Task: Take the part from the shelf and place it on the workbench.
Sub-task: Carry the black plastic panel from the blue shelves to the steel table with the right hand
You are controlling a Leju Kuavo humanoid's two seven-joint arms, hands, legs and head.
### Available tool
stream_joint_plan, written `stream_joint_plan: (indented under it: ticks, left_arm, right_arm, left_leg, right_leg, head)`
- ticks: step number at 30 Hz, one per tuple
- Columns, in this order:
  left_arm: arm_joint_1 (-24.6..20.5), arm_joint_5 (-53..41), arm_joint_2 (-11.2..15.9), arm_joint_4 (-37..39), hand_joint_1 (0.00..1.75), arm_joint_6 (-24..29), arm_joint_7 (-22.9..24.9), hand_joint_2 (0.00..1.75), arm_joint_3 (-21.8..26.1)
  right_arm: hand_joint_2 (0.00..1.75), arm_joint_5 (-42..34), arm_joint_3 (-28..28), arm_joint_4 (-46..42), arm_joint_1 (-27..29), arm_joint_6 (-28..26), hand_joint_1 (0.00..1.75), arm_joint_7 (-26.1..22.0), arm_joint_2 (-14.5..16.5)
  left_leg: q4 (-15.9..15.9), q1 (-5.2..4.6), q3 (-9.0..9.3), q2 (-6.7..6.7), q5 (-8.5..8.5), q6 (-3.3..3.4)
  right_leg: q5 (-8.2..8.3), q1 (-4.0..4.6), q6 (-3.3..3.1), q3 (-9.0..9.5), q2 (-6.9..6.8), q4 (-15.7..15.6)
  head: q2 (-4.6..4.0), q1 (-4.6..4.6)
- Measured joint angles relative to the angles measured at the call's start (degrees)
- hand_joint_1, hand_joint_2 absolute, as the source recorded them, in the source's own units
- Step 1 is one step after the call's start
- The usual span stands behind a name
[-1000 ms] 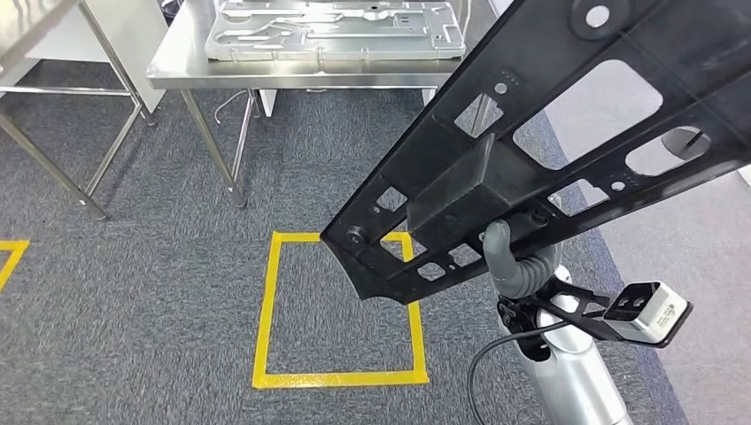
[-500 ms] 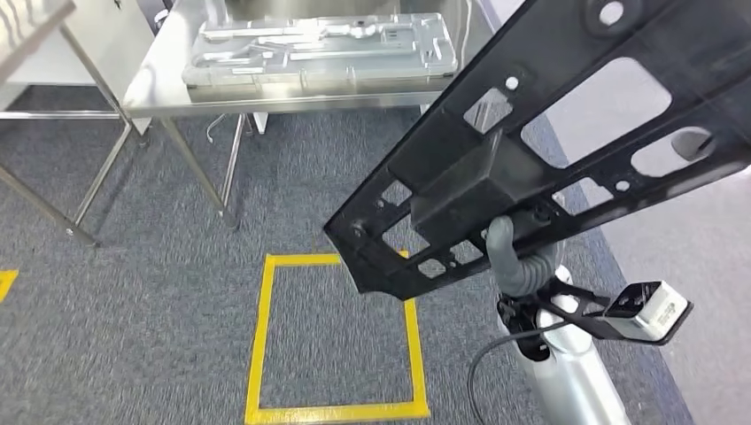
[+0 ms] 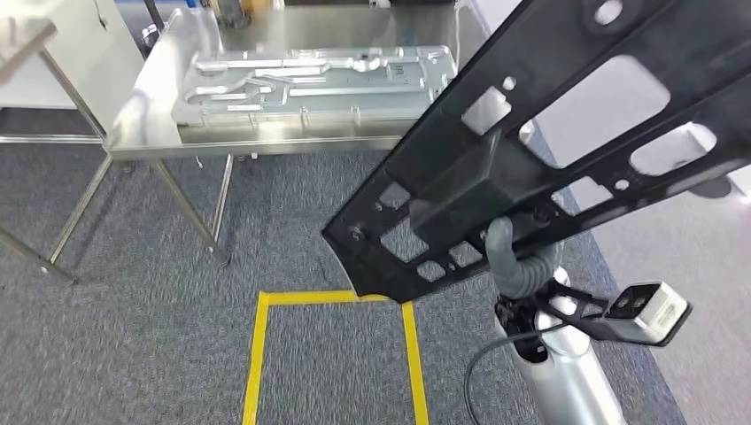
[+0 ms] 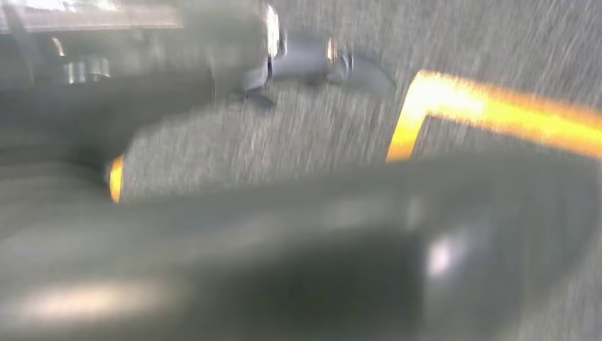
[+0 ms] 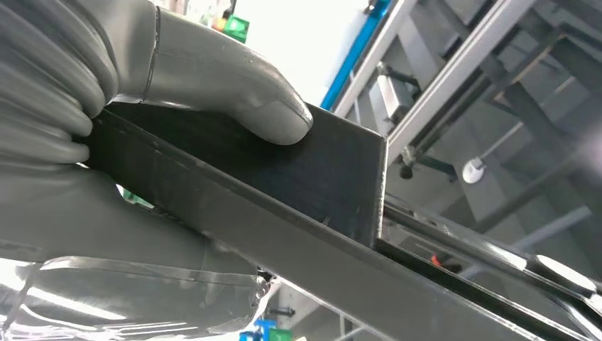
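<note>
One steel workbench (image 3: 142, 133) at back, left of centre, carrying silver stamped metal panel (image 3: 310, 84). Yellow tape square (image 3: 257, 354) on grey carpet (image 3: 133, 292) near centre. Black plastic part (image 3: 549, 133), long, flat, pierced with cut-outs, held tilted in air at right, well apart from workbench. Right hand (image 3: 518, 261) grips part from below, thumb (image 5: 234, 92) pressed on its boxy rib. Left hand (image 4: 284, 241) blurred; state cannot be told.

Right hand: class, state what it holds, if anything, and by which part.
The right hand grips the black part by the box-shaped block on its underside, thumb pressed on the block's face.
</note>
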Motion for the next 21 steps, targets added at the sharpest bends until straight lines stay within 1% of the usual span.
stream_joint_plan:
  ticks: [1, 2, 3, 4, 5, 6, 7, 8, 9, 11, 12, 13, 14, 15, 16, 17, 18, 19, 20, 21]
  left_arm:
    - [0.0, 0.03, 0.02, 0.0, 0.0, 0.01, 0.0, 0.0, 0.0]
    - [0.06, 0.05, 0.04, 0.0, 0.0, 0.02, 0.0, 0.0, 0.01]
    - [0.16, 0.1, 0.04, 0.0, 0.0, 0.02, 0.0, 0.0, 0.01]
    - [0.26, 0.14, 0.04, 0.0, 0.0, 0.03, 0.01, 0.0, 0.02]
    - [0.34, 0.18, 0.04, 0.0, 0.0, 0.02, 0.02, 0.0, 0.02]
    - [0.38, 0.22, 0.02, 0.01, 0.0, 0.02, 0.02, 0.0, 0.02]
    - [0.37, 0.23, -0.02, 0.01, 0.0, 0.01, 0.02, 0.0, 0.02]
    - [0.32, 0.25, -0.07, 0.02, 0.0, 0.01, 0.02, 0.0, 0.02]
    - [0.24, 0.25, -0.11, 0.02, 0.0, 0.01, 0.01, 0.0, 0.02]
    - [0.0, 0.25, -0.15, 0.03, 0.0, 0.01, 0.0, 0.0, 0.03]
    - [-0.16, 0.24, -0.15, 0.03, 0.0, 0.01, -0.01, 0.0, 0.03]
    - [-0.33, 0.24, -0.14, 0.04, 0.0, 0.01, -0.02, 0.0, 0.03]
    - [-0.5, 0.22, -0.13, 0.04, 0.0, 0.01, -0.02, 0.0, 0.03]
    - [-0.56, 0.19, -0.14, 0.04, 0.0, 0.0, -0.02, 0.0, 0.02]
    - [-0.5, 0.15, -0.14, 0.04, 0.0, -0.01, -0.02, 0.0, 0.02]
    - [-0.31, 0.11, -0.15, 0.04, 0.0, -0.01, -0.01, 0.0, 0.02]
    - [-0.08, 0.08, -0.15, 0.04, 0.0, -0.01, 0.0, 0.0, 0.02]
    - [0.13, 0.08, -0.13, 0.04, 0.0, -0.01, -0.01, 0.0, 0.02]
    - [0.28, 0.08, -0.09, 0.04, 0.0, 0.0, -0.01, 0.0, 0.03]
    - [0.42, 0.08, -0.04, 0.04, 0.0, 0.01, -0.02, 0.0, 0.03]
  right_arm:
    - [1.75, -0.01, 0.0, -0.01, 0.12, 0.0, 1.75, -0.01, 0.0]
    - [1.75, 0.0, 0.01, 0.0, 0.31, 0.0, 1.75, -0.01, -0.01]
    - [1.75, 0.0, 0.0, 0.02, 0.51, -0.01, 1.75, 0.01, -0.03]
    - [1.75, 0.0, -0.01, 0.03, 0.65, -0.01, 1.75, 0.01, -0.05]
    - [1.75, 0.01, -0.01, 0.03, 0.72, -0.01, 1.75, 0.01, -0.07]
    - [1.75, 0.01, -0.02, 0.04, 0.76, -0.02, 1.75, 0.01, -0.08]
    - [1.75, 0.02, -0.02, 0.03, 0.78, -0.04, 1.75, -0.01, -0.08]
    - [1.75, 0.03, -0.02, 0.02, 0.77, -0.05, 1.75, -0.01, -0.07]
    - [1.75, 0.04, -0.02, -0.06, 0.74, -0.09, 1.75, 0.0, -0.06]
    - [1.75, 0.06, -0.02, -0.39, 0.44, -0.11, 1.75, 0.01, -0.04]
    - [1.75, 0.05, -0.02, -0.62, 0.24, -0.12, 1.75, 0.01, 0.0]
    - [1.75, 0.04, -0.02, -0.79, 0.05, -0.1, 1.75, -0.01, 0.04]
    - [1.75, 0.03, -0.02, -0.89, -0.06, -0.09, 1.75, -0.02, 0.1]
    - [1.75, 0.03, -0.01, -0.94, -0.02, -0.08, 1.75, -0.02, 0.14]
    - [1.75, 0.02, -0.01, -0.93, 0.08, -0.08, 1.75, -0.01, 0.16]
    - [1.75, 0.02, 0.0, -0.92, 0.24, -0.1, 1.75, -0.01, 0.17]
    - [1.75, 0.02, 0.01, -0.92, 0.41, -0.13, 1.75, 0.0, 0.17]
    - [1.75, 0.02, 0.01, -0.92, 0.56, -0.17, 1.75, 0.0, 0.17]
    - [1.75, 0.02, 0.01, -0.92, 0.67, -0.21, 1.75, 0.0, 0.17]
    - [1.75, 0.02, 0.01, -0.91, 0.74, -0.28, 1.75, 0.0, 0.17]
  left_leg:
    - [-0.1, 0.01, 0.68, -0.04, -0.65, 0.14]
    - [-0.16, 0.03, 1.46, -0.09, -1.34, 0.18]
    - [-0.23, 0.04, 2.42, -0.16, -2.08, 0.17]
    - [-0.32, 0.06, 3.47, -0.22, -2.85, 0.12]
    - [-0.41, 0.07, 4.56, -0.25, -3.63, 0.04]
    - [-0.47, 0.08, 5.46, -0.25, -4.39, -0.07]
    - [-0.39, 0.01, 6.29, -0.25, -5.14, -0.24]
    - [-0.36, -0.05, 6.97, -0.26, -5.89, -0.5]
    - [-0.46, -0.1, 7.62, -0.26, -6.56, -0.86]
    - [0.19, -0.22, 8.69, -0.2, -6.76, -1.73]
    - [1.2, -0.2, 8.84, -0.12, -6.62, -2.09]
    - [3.13, -0.19, 8.36, -0.04, -6.35, -2.36]
    - [5.64, -0.1, 7.11, 0.0, -6.66, -2.54]
    - [8.77, 0.01, 5.08, 0.05, -7.41, -2.74]
    - [11.83, 0.08, 2.66, 0.05, -8.73, -2.96]
    - [14.15, 0.15, 0.25, 0.06, -10.53, -3.16]
    - [15.15, 0.18, -1.67, 0.06, -12.22, -3.35]
    - [14.66, 0.2, -2.91, 0.07, -13.25, -3.4]
    - [12.75, 0.21, -3.53, 0.08, -13.04, -3.31]
    - [9.69, 0.21, -3.76, 0.11, -10.73, -3.14]
  right_leg:
    - [-2.18, -0.14, 0.22, -2.63, -0.09, 2.02]
    - [-4.94, -0.3, 0.4, -4.78, -0.12, 2.99]
    - [-7.32, -0.45, 0.5, -6.36, -0.15, 2.89]
    - [-8.43, -0.56, 0.54, -7.37, -0.19, 1.68]
    - [-7.68, -0.62, 0.48, -7.86, -0.25, -0.64]
    - [-4.89, -0.62, 0.27, -7.96, -0.42, -3.85]
    - [-1.31, -0.49, 0.02, -7.88, -0.61, -7.05]
    - [1.64, -0.32, -0.3, -7.65, -0.8, -9.47]
    - [3.55, -0.13, -0.66, -7.32, -0.93, -10.95]
    - [4.33, -0.05, -1.52, -6.15, -0.79, -11.91]
    - [4.88, -0.15, -1.93, -5.31, -0.76, -12.31]
    - [5.27, -0.29, -2.34, -4.48, -0.76, -12.61]
    - [5.42, -0.38, -2.63, -3.75, -0.83, -12.75]
    - [5.06, -0.4, -2.78, -3.22, -0.89, -12.8]
    - [4.5, -0.39, -2.91, -2.76, -0.84, -12.79]
    - [3.89, -0.38, -2.94, -2.26, -0.73, -12.79]
    - [3.22, -0.39, -2.89, -1.65, -0.58, -12.78]
    - [2.49, -0.41, -2.8, -0.89, -0.42, -12.77]
    - [1.66, -0.45, -2.66, 0.05, -0.31, -12.77]
    - [0.72, -0.49, -2.48, 1.1, -0.28, -12.78]
  head:
    - [0.0, 0.02]
    - [0.0, 0.02]
    - [0.0, 0.02]
    - [-0.01, 0.02]
    - [-0.01, 0.02]
    - [-0.01, 0.03]
    - [-0.01, 0.02]
    - [-0.01, 0.02]
    - [-0.01, 0.02]
    - [-0.01, 0.0]
    - [-0.01, 0.0]
    - [-0.01, -0.01]
    - [-0.01, -0.01]
    - [-0.02, -0.01]
    - [-0.01, -0.02]
    - [-0.01, -0.02]
    - [-0.01, -0.02]
    - [-0.01, -0.02]
    - [-0.01, -0.01]
    - [-0.01, -0.01]
